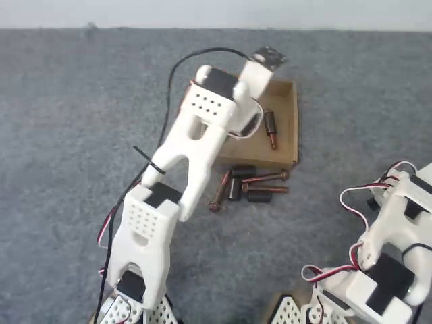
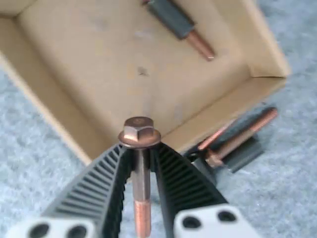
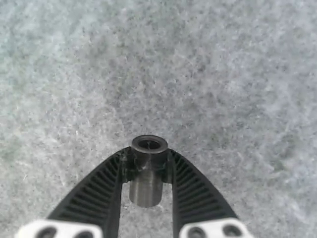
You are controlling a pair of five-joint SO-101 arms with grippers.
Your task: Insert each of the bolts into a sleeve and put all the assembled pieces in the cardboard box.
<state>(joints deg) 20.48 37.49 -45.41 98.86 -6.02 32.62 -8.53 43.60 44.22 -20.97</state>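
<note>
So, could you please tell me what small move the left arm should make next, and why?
Probably carry the left claw away from the cardboard box toward the right claw: its bolt is bare, and the right claw holds an empty sleeve.

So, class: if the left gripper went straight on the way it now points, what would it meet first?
Probably the cardboard box: the left gripper, shut on a bolt, points at its near corner, though depth is unclear.

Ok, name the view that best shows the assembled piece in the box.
High view: the assembled piece lies uncropped in the box, sleeve and bolt tip clear. The left wrist view shows it closer but cut off at the head end.
</note>
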